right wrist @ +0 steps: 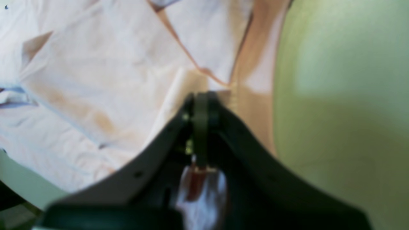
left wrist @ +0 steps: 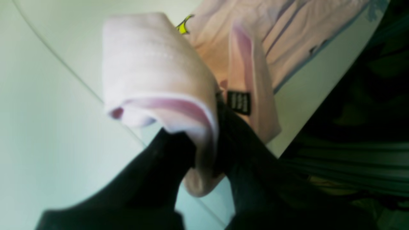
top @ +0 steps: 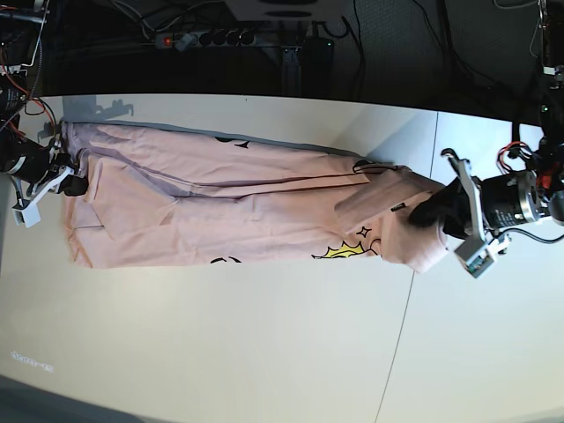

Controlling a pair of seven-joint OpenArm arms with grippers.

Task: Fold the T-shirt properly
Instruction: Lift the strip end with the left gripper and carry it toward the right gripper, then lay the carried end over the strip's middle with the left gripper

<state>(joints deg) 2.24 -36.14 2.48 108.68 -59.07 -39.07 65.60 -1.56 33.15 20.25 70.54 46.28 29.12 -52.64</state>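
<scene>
A white table (top: 220, 344) carries the pink T-shirt (top: 220, 220), spread lengthwise.

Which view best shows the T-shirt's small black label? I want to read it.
The left wrist view: the black label faces the camera close up on the T-shirt, though blurred. Right wrist and base views don't show it.

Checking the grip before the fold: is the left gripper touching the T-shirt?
Touching. In the left wrist view the left gripper has its dark fingers closed on a bunched pink fold of the T-shirt.
</scene>
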